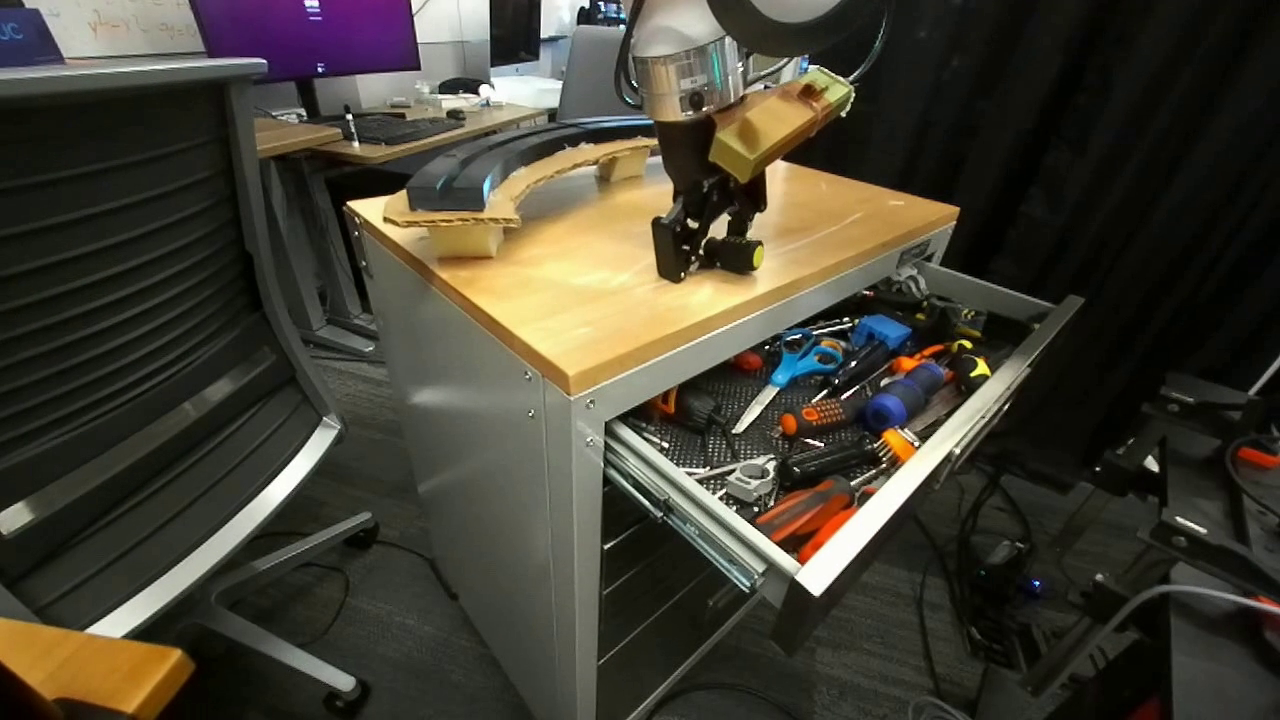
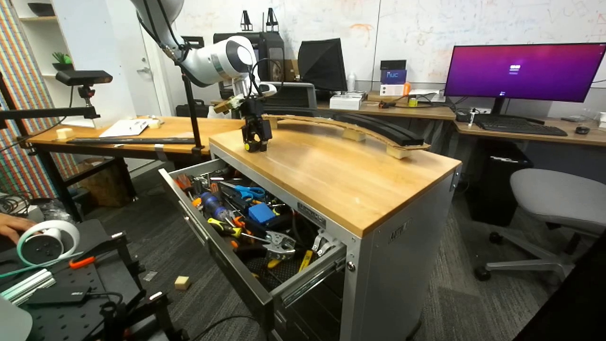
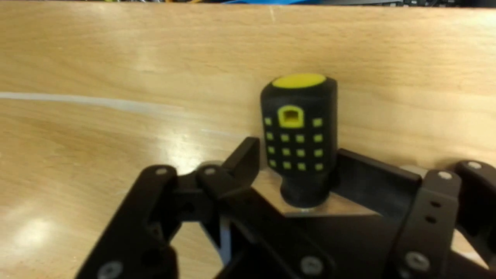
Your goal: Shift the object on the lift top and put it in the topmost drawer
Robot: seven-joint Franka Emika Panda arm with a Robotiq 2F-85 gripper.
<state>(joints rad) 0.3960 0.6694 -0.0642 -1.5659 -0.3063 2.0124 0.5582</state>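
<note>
The object is a short stubby handle, black with yellow marks [image 3: 300, 143]. It lies on the light-brown lift top [image 1: 600, 310] near its drawer-side edge, its yellow end facing the drawer, and shows in both exterior views [image 1: 738, 255] [image 2: 249, 147]. My gripper [image 3: 294, 164] is low over the lift top, pointing down, with its fingers on either side of the object. In the wrist view a small gap shows at the left finger; the right finger is against or very close to the handle. The topmost drawer [image 1: 930, 459] is pulled out, also in an exterior view [image 2: 213, 237].
The drawer holds many tools, among them blue scissors [image 1: 795, 365] and a blue-handled tool [image 1: 905, 395]. A long black curved piece [image 1: 540, 155] rests on cardboard and blocks along the lift top's far side. A chair [image 1: 150, 330] stands beside the cabinet.
</note>
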